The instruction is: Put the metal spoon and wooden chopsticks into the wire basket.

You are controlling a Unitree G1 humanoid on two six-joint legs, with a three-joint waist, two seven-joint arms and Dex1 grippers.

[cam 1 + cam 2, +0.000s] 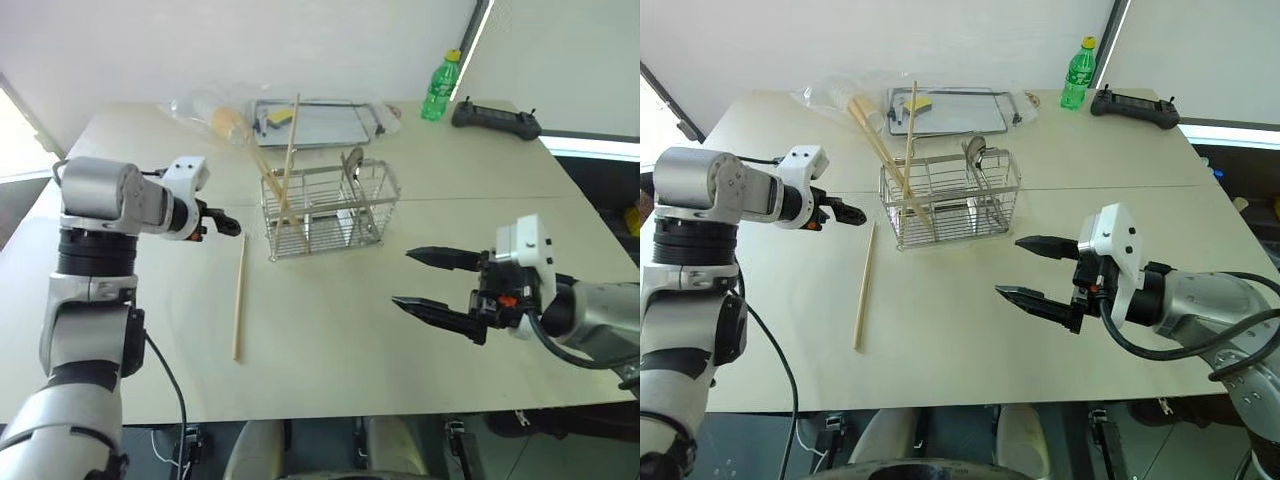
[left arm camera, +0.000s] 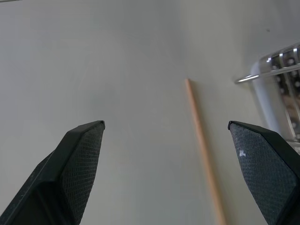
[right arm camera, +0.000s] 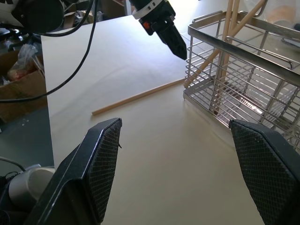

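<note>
One wooden chopstick (image 1: 239, 295) lies flat on the table, left of the wire basket (image 1: 330, 205). A second pale stick (image 1: 291, 150) stands upright in the basket's left compartment, next to a leaning wooden utensil with a rounded head (image 1: 232, 125). A curved metal piece (image 1: 352, 163) rises at the basket's back; I cannot tell whether it is the metal spoon. My left gripper (image 1: 232, 226) hangs open and empty, pointing down, just left of the lying chopstick's (image 2: 201, 140) far end. To the right of the basket my right gripper (image 1: 403, 277) is open and empty.
A flat metal tray (image 1: 310, 122) with a small yellow item sits behind the basket, with clear plastic wrap (image 1: 195, 105) to its left. A green bottle (image 1: 438, 88) and a black controller (image 1: 495, 118) stand at the back right. The table's front edge runs below both arms.
</note>
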